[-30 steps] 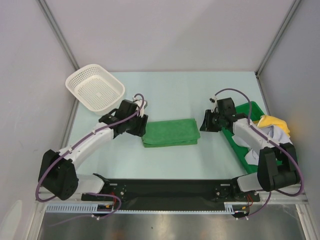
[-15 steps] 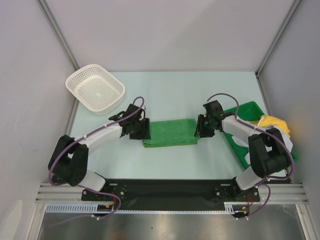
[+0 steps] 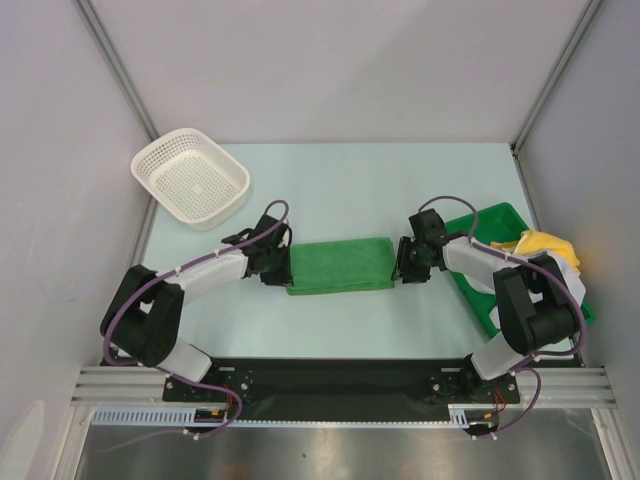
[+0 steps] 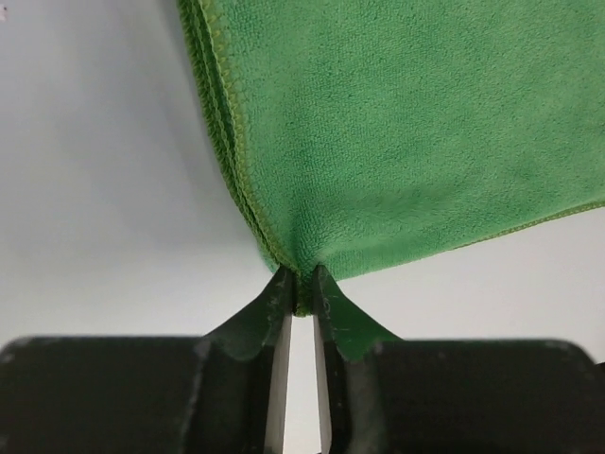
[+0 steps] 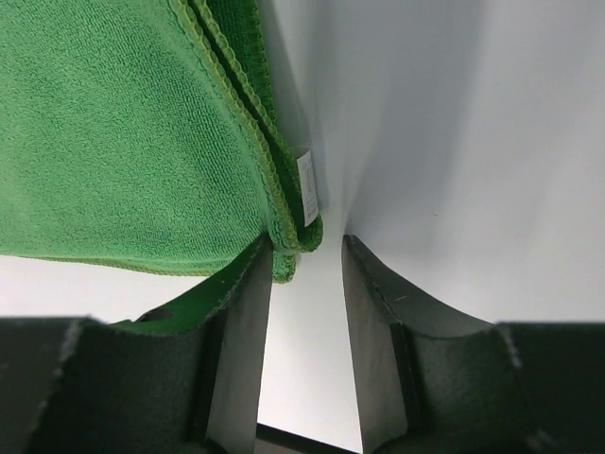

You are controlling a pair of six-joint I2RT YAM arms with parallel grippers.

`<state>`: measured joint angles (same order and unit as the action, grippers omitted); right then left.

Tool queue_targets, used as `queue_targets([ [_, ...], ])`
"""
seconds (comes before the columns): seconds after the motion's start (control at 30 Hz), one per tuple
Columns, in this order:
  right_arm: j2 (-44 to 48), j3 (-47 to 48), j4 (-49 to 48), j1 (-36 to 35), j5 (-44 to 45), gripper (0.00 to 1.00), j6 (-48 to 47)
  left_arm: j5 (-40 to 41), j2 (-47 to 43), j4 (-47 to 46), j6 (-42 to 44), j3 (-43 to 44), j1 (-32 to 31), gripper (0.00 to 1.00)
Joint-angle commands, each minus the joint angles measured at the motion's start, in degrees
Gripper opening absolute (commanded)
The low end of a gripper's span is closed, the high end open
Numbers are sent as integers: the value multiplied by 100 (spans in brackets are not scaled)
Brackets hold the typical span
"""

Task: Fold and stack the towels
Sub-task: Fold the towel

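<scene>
Top external: green towel (image 3: pixel 340 265) part-folded, left gripper (image 4: pixel 301 284) clamping its nine-o'clock corner, right gripper (image 5: pixel 307 253) released; three-o'clock towels (image 3: pixel 545 245) unfolded.

We see our left claw (image 4: pixel 301 282) pinched tight on the near corner of the folded green towel (image 4: pixel 406 132) lying on the pale counter (image 4: pixel 104 189).

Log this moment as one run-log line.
green towel: folded, on table | left gripper: shut on its left-end corner | right gripper: open at right-end corner | other towels: in green tray
</scene>
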<state>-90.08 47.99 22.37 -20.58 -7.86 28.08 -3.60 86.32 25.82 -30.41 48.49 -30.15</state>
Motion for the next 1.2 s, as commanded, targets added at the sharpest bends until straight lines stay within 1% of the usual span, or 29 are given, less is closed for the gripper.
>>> queue_targets([
  [0.0, 158, -35, -172, -34, 144, 41, 137, 149, -45, -8, -96, 117, -43, 16],
  [0.07, 272, -18, -215, -34, 144, 41, 207, 184, -80, 37, -88, 152, -52, 8],
  [0.1, 324, -35, -233, -43, 144, 42, 285, 184, -89, 72, -88, 169, -52, 3],
  [0.17, 412, -44, -312, -43, 196, 43, 383, 166, -98, 89, -79, 178, -61, 0],
  [0.37, 229, -140, -444, -52, 381, 43, 550, 201, -63, 168, -70, 196, -52, 1],
  [0.43, 184, -167, -506, -60, 390, 43, 593, 245, -81, 204, -70, 196, -52, 7],
  [0.47, 158, -176, -532, -43, 416, 43, 603, 254, -98, 212, -70, 205, -52, 13],
  [0.5, 158, -193, -558, -51, 443, 42, 603, 263, -116, 221, -70, 205, -61, 14],
  [0.57, 175, -193, -585, -69, 487, 37, 611, 280, -151, 247, -79, 213, -52, 17],
  [0.6, 210, -193, -559, -78, 513, 27, 620, 289, -160, 274, -79, 231, -61, 18],
  [0.7, 394, -114, -418, -78, 557, 12, 594, 281, -168, 353, -70, 310, -52, 19],
  [0.77, 526, -62, -269, -104, 627, 11, 629, 263, -177, 371, -70, 345, -52, 20],
  [0.8, 657, -70, -251, -104, 628, 16, 664, 237, -169, 362, -79, 345, -61, 20],
  [0.9, 825, -114, -172, -139, 645, 38, 821, 228, -160, 362, -79, 363, -70, 24],
  [0.97, 931, -132, -172, -166, 662, 42, 892, 254, -142, 397, -70, 389, -78, 25],
  [1.07, 940, -140, -163, -236, 759, 53, 1042, 254, -142, 406, -70, 416, -78, 26],
  [1.17, 748, -105, -198, -245, 759, 54, 1086, 245, -142, 415, -70, 433, -79, 26],
])
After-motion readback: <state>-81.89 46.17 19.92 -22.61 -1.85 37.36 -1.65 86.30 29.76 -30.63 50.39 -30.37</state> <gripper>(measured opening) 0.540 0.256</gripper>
